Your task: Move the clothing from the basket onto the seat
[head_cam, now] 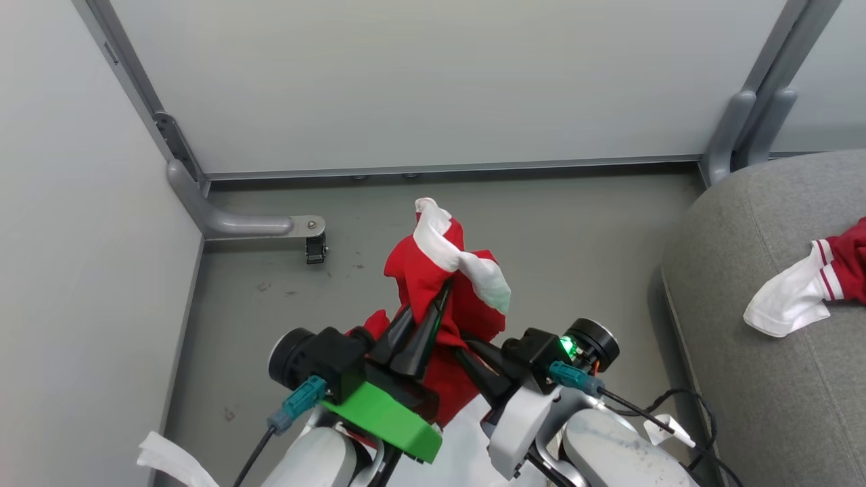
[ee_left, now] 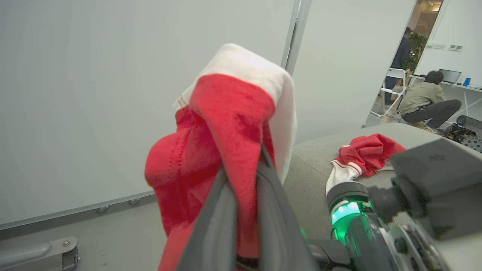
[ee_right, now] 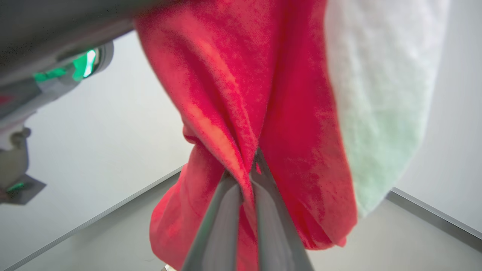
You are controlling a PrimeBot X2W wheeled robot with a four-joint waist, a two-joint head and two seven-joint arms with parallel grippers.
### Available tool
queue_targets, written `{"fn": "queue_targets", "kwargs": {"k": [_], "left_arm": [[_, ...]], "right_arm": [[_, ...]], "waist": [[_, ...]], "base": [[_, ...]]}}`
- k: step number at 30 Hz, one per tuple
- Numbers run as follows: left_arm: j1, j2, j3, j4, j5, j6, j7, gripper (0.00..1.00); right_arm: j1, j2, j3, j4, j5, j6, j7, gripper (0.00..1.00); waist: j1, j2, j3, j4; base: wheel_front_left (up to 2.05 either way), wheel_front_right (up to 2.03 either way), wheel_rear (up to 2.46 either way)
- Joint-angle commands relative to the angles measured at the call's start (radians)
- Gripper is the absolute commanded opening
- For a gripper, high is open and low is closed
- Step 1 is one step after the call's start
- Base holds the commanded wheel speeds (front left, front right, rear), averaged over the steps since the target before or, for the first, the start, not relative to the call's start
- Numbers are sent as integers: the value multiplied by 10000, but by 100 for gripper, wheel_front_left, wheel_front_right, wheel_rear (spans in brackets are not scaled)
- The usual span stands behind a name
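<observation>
your left tool (head_cam: pixel 436 304) and right tool (ee_right: pixel 249 169) both pinch a red-and-white garment (head_cam: pixel 416 270) bunched above them; a second garment (head_cam: pixel 805 287) lies on the couch cushion (head_cam: pixel 744 352) to their right.

A white-edged red garment (ee_left: pixel 226 113) is pinched in the left hand (ee_left: pixel 244 165). A second red garment (ee_left: pixel 367 154) is laid on the grey seat (ee_left: pixel 312 169).

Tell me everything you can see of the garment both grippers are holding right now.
The held garment is soft, fleecy red cloth with a white band folded over its top. It hangs bunched in the air above the grey floor, left of the seat. The left gripper and the right gripper are each shut on a fold of it.
</observation>
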Motion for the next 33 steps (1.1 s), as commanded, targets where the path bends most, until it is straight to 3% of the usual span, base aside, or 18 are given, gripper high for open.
{"fn": "queue_targets", "kwargs": {"k": [1, 2, 9, 26, 29, 33], "left_arm": [[47, 78, 227, -19, 54, -31, -5, 70], [110, 75, 348, 11, 95, -31, -5, 100], [400, 100, 826, 85, 344, -31, -3, 100], [563, 207, 1162, 206, 482, -31, -2, 100], [544, 243, 1109, 243, 479, -31, -2, 100], [198, 293, 759, 356, 357, -31, -2, 100]], "right_arm": [[290, -46, -157, -118, 115, -14, -18, 0], [355, -45, -257, -188, 148, -14, -18, 0], [1013, -41, -957, -869, 299, -13, -20, 0], [1706, -30, -1637, -1948, 526, -13, -20, 0], [1855, -25, -1774, -2034, 569, -13, -20, 0], [2074, -21, -2349, -2264, 480, -13, -20, 0]], "waist": [[1, 0, 67, -216], [1, 0, 82, -320], [1, 0, 103, -1568], [1, 0, 595, -5974], [1, 0, 681, -6446], [1, 0, 915, -6567]], "base": [[0, 0, 0], [0, 0, 0], [0, 0, 0], [0, 0, 0], [0, 0, 0], [0, 0, 0]]}}
